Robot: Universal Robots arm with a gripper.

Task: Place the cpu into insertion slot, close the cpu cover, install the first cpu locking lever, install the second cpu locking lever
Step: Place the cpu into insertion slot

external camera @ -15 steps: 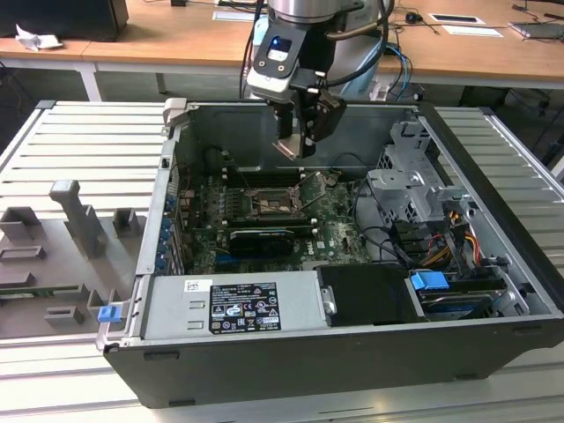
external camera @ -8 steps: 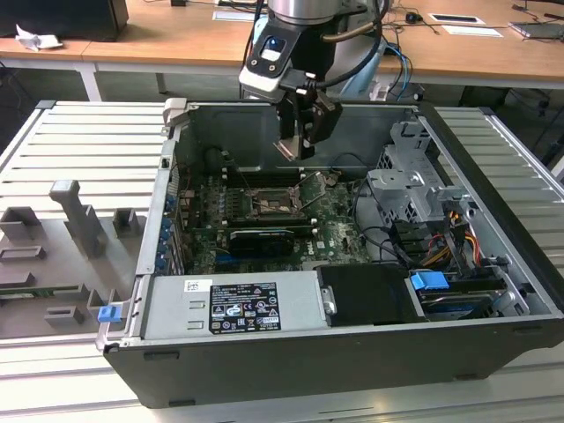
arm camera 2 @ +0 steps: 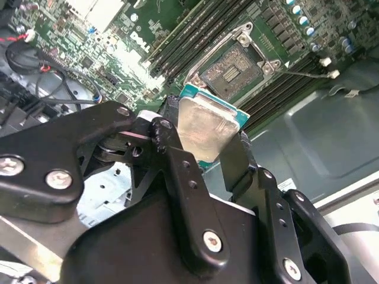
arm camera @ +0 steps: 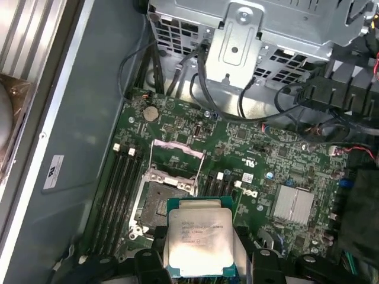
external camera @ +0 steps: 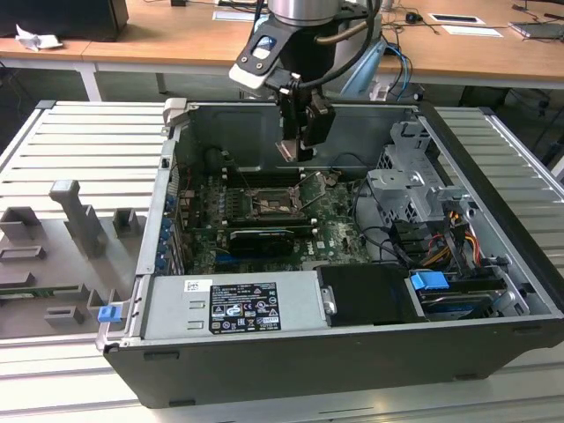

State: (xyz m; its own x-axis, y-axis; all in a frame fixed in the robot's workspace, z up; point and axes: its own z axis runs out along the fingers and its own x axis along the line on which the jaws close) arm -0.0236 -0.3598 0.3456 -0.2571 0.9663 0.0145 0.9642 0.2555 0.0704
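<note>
Counted out: one arm (external camera: 304, 11), two fingers (arm camera 2: 235, 163), one cpu (arm camera 2: 204, 125), one slot (arm camera: 159, 206), one cover (arm camera: 177, 149), all over one green board (arm camera: 266, 148) inside one open case (external camera: 352, 361).

The case lies on its side on a ribbed grey metal table (external camera: 79, 141). Several grey fixtures (external camera: 79, 216) stand on the table at the exterior view's left. Wooden desks (external camera: 176, 40) with papers run across the room behind.

The fingers are clamped on the cpu, one on each of two opposite edges, so the chip sits between them. It hangs in the air, well clear of the board. Its pale metal lid faces the arm's side and its green underside faces the board; in the exterior view it looks slightly tilted. It is close to square, so I cannot tell a long axis. Its edges are visibly turned from the slot's edges.

The slot lies below and just ahead of the fingertips, dark and bare. Beyond it, farther from the fingers, the cover stands swung open on its hinge.
</note>
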